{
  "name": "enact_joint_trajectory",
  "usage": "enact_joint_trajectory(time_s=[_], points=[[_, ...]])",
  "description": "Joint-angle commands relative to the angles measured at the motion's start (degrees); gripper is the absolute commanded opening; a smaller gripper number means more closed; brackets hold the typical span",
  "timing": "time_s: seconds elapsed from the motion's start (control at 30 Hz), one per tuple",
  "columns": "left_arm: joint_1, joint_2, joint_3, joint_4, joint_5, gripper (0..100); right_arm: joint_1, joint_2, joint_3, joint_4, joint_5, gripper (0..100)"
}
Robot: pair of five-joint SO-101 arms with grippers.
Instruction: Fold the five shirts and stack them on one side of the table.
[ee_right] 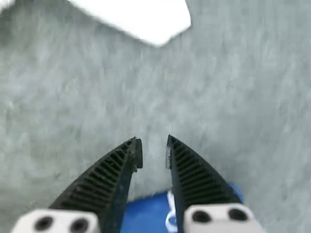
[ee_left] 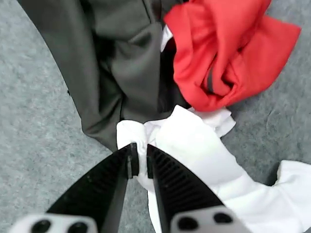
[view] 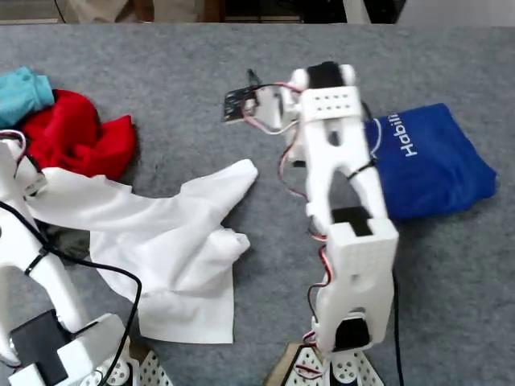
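A white shirt [view: 169, 241] lies crumpled and spread over the left half of the grey table. My left gripper [ee_left: 142, 160] is shut on one edge of this white shirt [ee_left: 194, 145], right beside a dark grey shirt [ee_left: 112, 73] and a bunched red shirt [ee_left: 223, 53]. The red shirt [view: 76, 137] and a teal shirt [view: 24, 88] sit at the far left. A folded blue shirt [view: 426, 161] rests on the right. My right gripper [ee_right: 154, 148] hovers over bare table with its jaws slightly apart and nothing between them. It is between the blue shirt [ee_right: 146, 213] and a white sleeve tip [ee_right: 146, 19].
The right arm [view: 346, 185] stretches from the front edge up the middle of the table, with loose cables beside it. The left arm's base [view: 56, 354] stands at the front left corner. Bare grey table [view: 161, 72] shows along the far side.
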Motion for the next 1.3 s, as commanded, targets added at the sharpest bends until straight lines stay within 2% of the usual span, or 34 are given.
enact_joint_trajectory(time_s=[0.0, 0.13, 0.27, 0.47, 0.8, 0.97, 1.27], points=[[-0.5, -1.5, -4.2, -0.2, -0.4, 2, -5.1, 0.7, -0.3, -3.3, -2.3, 10.7], [-0.4, -1.5, -4.0, -0.3, -0.4, 2, -9.6, 2.3, -0.5, -9.3, -10.1, 10.8], [-0.4, -1.5, -3.9, -0.3, -0.4, 2, -11.3, 4.9, -3.6, -15.0, -25.7, 10.8], [-0.4, -1.5, -3.8, 0.2, -0.4, 2, -11.0, 13.4, -13.8, -12.7, -44.0, 10.8], [-0.6, -1.8, -3.7, 0.3, -0.4, 2, -11.2, 28.5, -36.4, -0.4, -54.6, 10.9], [-0.8, -1.8, -3.6, 0.3, -0.4, 2, -11.0, 33.7, -42.9, 2.7, -56.0, 10.9], [-0.8, -1.5, -3.6, 0.3, -0.3, 2, -11.1, 37.8, -43.6, 4.0, -55.4, 10.9]])
